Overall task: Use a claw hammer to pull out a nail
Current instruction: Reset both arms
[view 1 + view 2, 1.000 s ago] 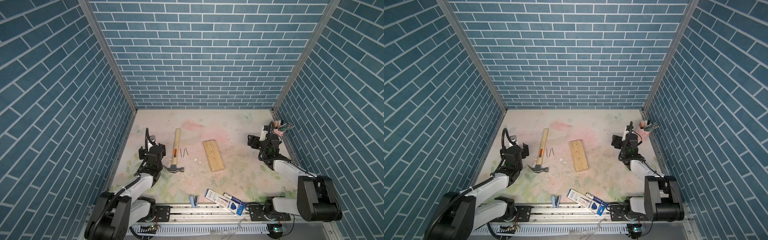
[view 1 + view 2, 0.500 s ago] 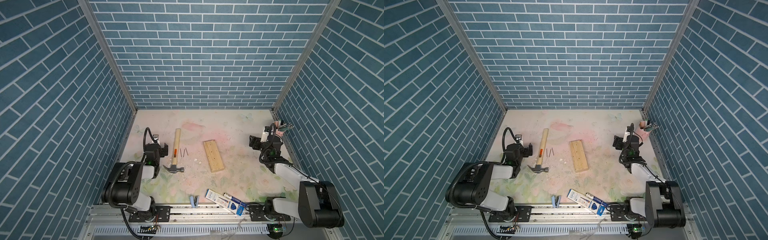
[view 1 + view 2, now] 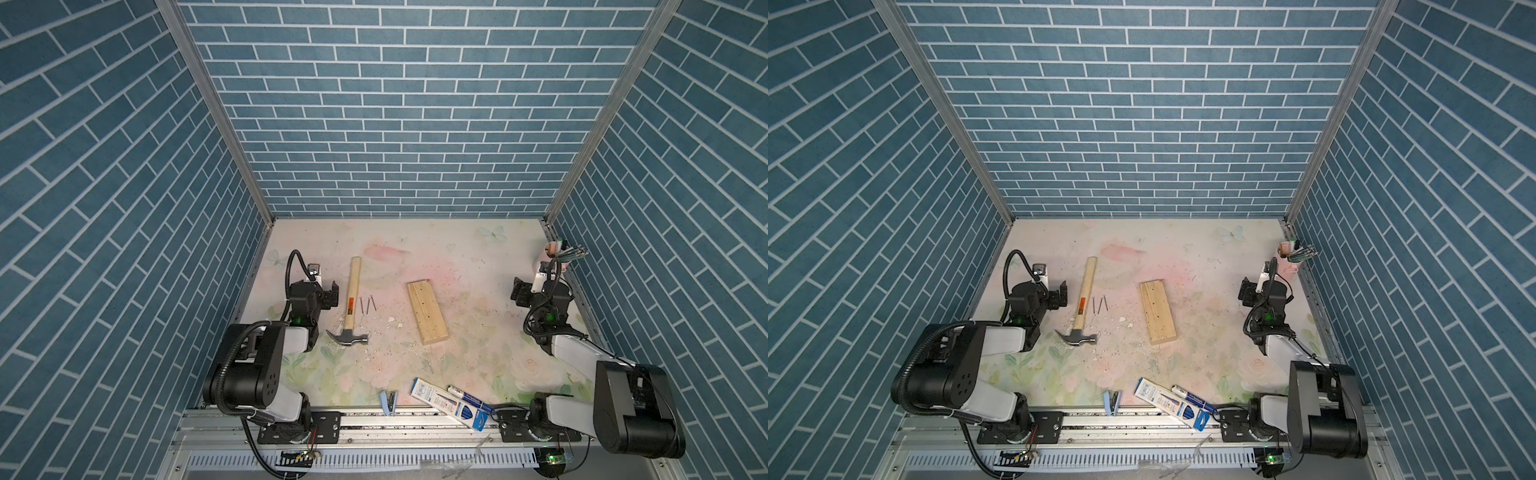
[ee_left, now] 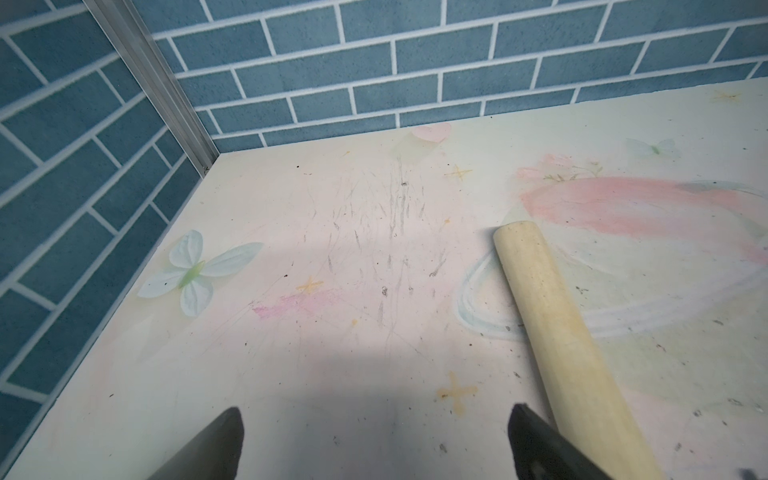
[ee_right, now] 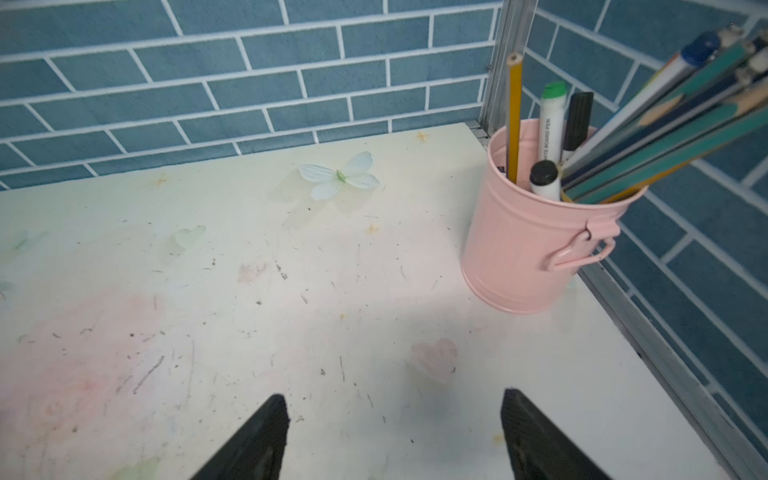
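The claw hammer [image 3: 352, 297] [image 3: 1084, 297] lies flat on the table left of centre, its dark head [image 3: 348, 337] nearest the front and its pale handle [image 4: 552, 316] pointing to the back wall. Loose nails [image 3: 368, 304] [image 3: 1100, 305] lie just right of the handle. A pale wooden block [image 3: 427, 311] [image 3: 1157, 311] rests further right; I see no nail standing in it. My left gripper [image 3: 328, 295] [image 3: 1059, 296] [image 4: 374, 411] sits open and empty just left of the handle. My right gripper [image 3: 524, 291] [image 3: 1252, 291] [image 5: 394, 397] is open and empty at the far right.
A pink cup [image 5: 528, 249] [image 3: 550, 253] of pens stands in the back right corner, close to my right gripper. A blue stapler [image 3: 388, 402] and a blue-and-white marker box [image 3: 449, 403] lie at the front edge. Pale crumbs [image 3: 390, 322] are scattered between hammer and block.
My left arm has folded back, its elbow raised near the front rail, with the gripper staying beside the handle. The right gripper shifted slightly toward the cup. Hammer, nails and block have not moved.
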You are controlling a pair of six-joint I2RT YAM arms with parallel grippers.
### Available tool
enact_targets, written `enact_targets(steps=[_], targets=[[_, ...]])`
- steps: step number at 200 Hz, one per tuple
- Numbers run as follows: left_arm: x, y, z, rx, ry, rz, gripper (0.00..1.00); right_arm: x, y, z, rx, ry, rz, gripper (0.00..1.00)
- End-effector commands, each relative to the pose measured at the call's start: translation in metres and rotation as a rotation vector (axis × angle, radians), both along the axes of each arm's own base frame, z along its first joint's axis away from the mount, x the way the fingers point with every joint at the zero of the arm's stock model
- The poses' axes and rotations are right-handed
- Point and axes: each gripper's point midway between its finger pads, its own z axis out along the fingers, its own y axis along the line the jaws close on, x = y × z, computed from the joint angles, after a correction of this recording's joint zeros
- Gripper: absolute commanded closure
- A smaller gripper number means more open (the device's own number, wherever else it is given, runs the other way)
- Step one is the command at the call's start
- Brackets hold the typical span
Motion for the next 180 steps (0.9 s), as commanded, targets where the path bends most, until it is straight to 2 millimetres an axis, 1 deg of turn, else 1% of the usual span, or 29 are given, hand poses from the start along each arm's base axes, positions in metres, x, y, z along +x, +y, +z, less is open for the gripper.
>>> enact_targets(steps=[1, 22, 46, 56, 59, 65, 85, 91, 95, 97, 180], targets=[[0.005, 0.001, 0.007, 0.003, -0.019, -0.002, 0.01, 0.009, -0.008, 0.003, -0.044, -0.057, 0.008, 0.19], [0.005, 0.001, 0.007, 0.002, -0.019, -0.002, 0.01, 0.015, -0.001, -0.008, -0.033, -0.060, 0.062, 0.20], [0.005, 0.001, 0.007, 0.002, -0.021, -0.002, 0.01, 0.015, 0.007, -0.023, -0.036, -0.083, 0.115, 0.21], [0.005, 0.001, 0.007, 0.002, -0.020, -0.002, 0.01, 0.014, 0.008, -0.025, -0.045, -0.083, 0.124, 0.22], [0.005, 0.002, 0.007, 0.003, -0.020, -0.001, 0.01, 0.014, 0.013, -0.026, -0.038, -0.081, 0.152, 0.22], [0.005, 0.002, 0.007, 0.003, -0.021, -0.001, 0.01, 0.014, 0.016, -0.027, -0.039, -0.077, 0.169, 0.22], [0.005, 0.002, 0.007, 0.004, -0.021, -0.002, 0.00, 0.020, 0.023, -0.032, -0.033, -0.027, 0.215, 0.25], [0.005, 0.002, 0.007, 0.002, -0.020, -0.001, 0.01, 0.022, 0.020, -0.032, -0.027, -0.029, 0.197, 0.10], [0.005, 0.001, 0.007, 0.003, -0.020, -0.003, 0.01, 0.022, 0.016, -0.033, -0.028, -0.020, 0.176, 0.04], [0.005, 0.001, 0.007, 0.002, -0.020, -0.002, 0.01, 0.023, 0.015, -0.033, -0.027, -0.014, 0.168, 0.02], [0.005, 0.001, 0.007, 0.002, -0.020, -0.002, 0.01, 0.023, 0.014, -0.033, -0.023, -0.014, 0.159, 0.01]])
